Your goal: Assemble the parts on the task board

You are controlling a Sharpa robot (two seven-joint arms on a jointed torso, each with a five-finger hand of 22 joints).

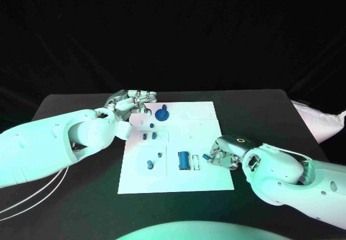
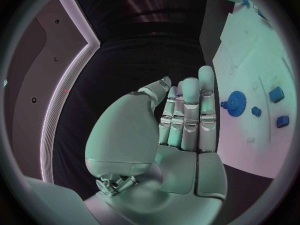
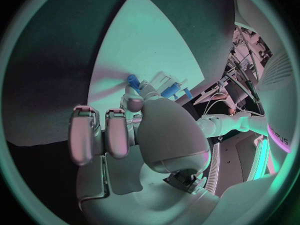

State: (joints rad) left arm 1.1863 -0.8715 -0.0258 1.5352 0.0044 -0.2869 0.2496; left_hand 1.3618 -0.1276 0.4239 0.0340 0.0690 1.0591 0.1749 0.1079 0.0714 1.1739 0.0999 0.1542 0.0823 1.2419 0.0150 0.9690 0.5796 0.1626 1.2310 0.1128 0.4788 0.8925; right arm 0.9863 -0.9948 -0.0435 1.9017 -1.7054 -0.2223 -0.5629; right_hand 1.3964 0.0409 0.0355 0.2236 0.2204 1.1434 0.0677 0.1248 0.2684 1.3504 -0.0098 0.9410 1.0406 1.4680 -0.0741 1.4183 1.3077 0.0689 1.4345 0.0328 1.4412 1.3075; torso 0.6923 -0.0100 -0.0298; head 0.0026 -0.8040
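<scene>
White task board (image 1: 205, 175) mid black desk (image 1: 267, 107), blue gear (image 1: 163, 115) near your left hand (image 1: 133, 102), fingers straight, holding nothing. Your right hand (image 1: 225, 154) pinches small blue part (image 3: 133, 80) over board's right edge.

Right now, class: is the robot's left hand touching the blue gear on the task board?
Apart. The left wrist view shows bare white task board between the left hand and the blue gear.
</scene>
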